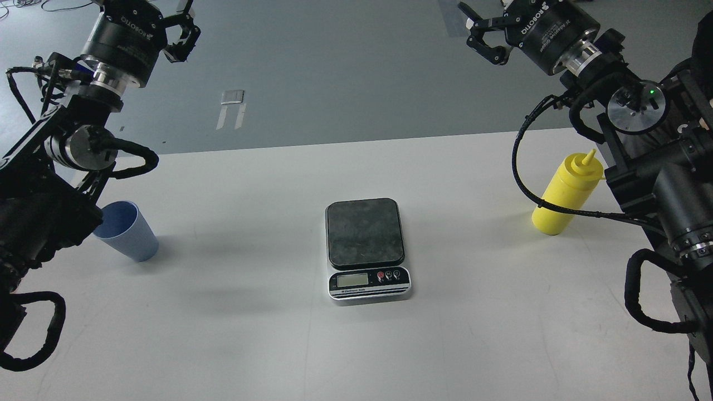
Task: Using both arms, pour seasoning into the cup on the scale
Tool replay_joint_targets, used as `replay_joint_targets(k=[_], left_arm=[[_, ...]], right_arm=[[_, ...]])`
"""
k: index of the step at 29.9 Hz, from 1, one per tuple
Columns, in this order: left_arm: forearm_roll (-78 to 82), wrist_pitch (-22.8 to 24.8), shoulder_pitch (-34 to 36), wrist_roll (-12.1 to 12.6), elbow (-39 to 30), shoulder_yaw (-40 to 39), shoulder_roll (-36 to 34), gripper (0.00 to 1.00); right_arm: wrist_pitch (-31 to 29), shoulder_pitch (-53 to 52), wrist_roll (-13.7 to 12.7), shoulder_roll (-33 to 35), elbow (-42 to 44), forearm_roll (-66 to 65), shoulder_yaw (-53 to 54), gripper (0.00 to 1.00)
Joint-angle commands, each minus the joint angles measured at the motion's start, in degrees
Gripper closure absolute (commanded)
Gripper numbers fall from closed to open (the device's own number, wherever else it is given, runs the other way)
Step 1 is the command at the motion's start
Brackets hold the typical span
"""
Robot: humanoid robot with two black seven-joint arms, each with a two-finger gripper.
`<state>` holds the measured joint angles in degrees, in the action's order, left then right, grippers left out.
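Note:
The light-blue cup (129, 233) stands on the white table (234, 334) at the left, partly hidden behind my left arm. The scale (365, 231) lies in the middle of the table with nothing on its dark platform. The yellow seasoning bottle (565, 195) stands upright at the right, with a black cable of my right arm crossing in front of its base. My left gripper (186, 25) is open and empty, raised high at the top left, far above the cup. My right gripper (483, 30) is open and empty, raised at the top right, well above the bottle.
The table's far edge runs across the middle of the view, with grey floor beyond it. Both thick arm bodies and their cable loops fill the left and right edges. A dark figure shows at the top right corner.

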<state>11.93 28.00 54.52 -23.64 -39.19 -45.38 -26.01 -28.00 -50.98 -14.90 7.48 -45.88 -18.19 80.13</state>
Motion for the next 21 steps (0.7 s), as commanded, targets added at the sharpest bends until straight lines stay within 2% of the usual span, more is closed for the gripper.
replay_joint_targets(k=[1, 21], left_arm=[[0.02, 0.0, 0.06, 0.0, -0.01, 0.03, 0.0, 0.02], [1.86, 0.0, 0.15, 0.0, -0.1, 0.2, -0.97, 0.03]], right_arm=[[0.0, -0.09, 0.04, 0.07, 0.0, 0.0, 0.02, 0.01], [0.0, 0.0, 0.04, -0.01, 0.0, 0.0, 0.02, 0.01]])
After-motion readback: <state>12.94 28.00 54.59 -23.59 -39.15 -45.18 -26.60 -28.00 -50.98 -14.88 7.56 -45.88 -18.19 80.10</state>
